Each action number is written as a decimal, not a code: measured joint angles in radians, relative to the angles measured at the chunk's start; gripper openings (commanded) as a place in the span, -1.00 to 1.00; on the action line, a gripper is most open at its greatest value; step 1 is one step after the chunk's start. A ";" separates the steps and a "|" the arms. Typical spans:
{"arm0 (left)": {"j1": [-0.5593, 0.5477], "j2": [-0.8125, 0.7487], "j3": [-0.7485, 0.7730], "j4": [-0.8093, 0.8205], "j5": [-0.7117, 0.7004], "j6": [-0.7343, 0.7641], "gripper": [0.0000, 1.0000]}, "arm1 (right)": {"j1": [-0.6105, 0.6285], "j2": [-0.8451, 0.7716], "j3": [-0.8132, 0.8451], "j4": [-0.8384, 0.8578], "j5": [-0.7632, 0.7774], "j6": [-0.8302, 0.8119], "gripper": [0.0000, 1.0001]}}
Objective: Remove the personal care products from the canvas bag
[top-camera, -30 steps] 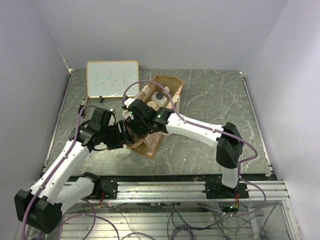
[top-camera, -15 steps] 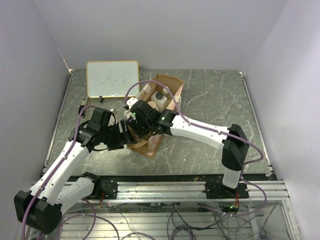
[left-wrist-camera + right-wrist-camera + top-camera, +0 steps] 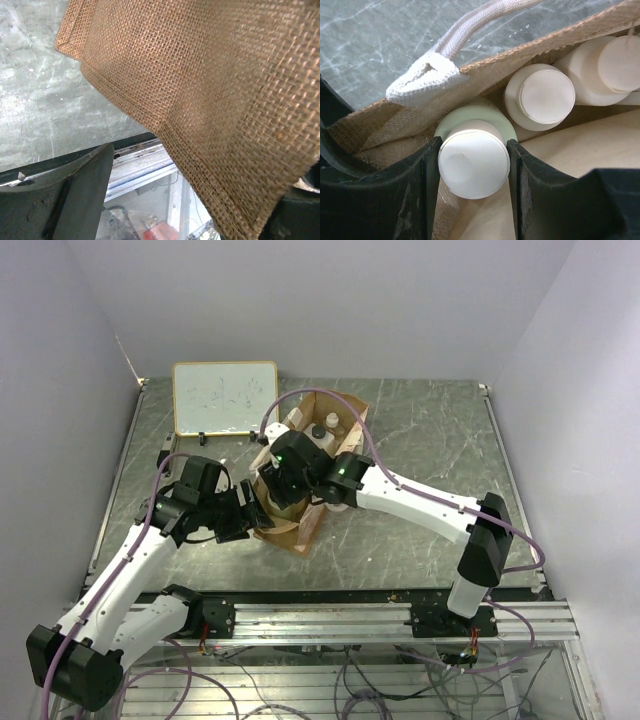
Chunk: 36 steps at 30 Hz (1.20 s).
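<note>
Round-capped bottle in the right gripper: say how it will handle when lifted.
The round-capped bottle looks rigid and smooth, so it may slip from the right gripper, pinching only its cap. Cylindrical, it would probably roll if laid down. The soft canvas bag might drag along.

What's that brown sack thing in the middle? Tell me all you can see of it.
It is a tan-brown, coarse-woven canvas bag, long and rectangular, with a cream strap handle. It seems to stand on the grey marbled table, mouth open upward. The left end effector straddles its near corner. The right end effector is inside the mouth, closed on a cream round-capped bottle, beside other cream bottles.
</note>
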 measured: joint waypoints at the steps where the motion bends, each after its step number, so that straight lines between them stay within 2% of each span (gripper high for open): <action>1: 0.000 0.000 0.000 0.000 0.000 0.000 0.66 | -0.002 0.000 0.006 -0.006 -0.002 0.008 -1.00; 16: 0.000 0.027 0.045 -0.037 -0.002 0.016 0.66 | -0.044 -0.001 0.222 -0.179 -0.016 0.161 -1.00; 23: 0.000 0.054 0.074 -0.052 -0.001 0.026 0.66 | -0.106 -0.024 0.254 -0.235 -0.068 0.274 -1.00; 30: -0.001 0.085 0.101 -0.072 -0.001 0.051 0.66 | -0.223 -0.109 0.249 -0.236 -0.208 0.394 -1.00; 36: -0.001 0.088 0.101 -0.072 -0.001 0.053 0.65 | -0.425 -0.259 0.173 -0.153 -0.382 0.508 -1.00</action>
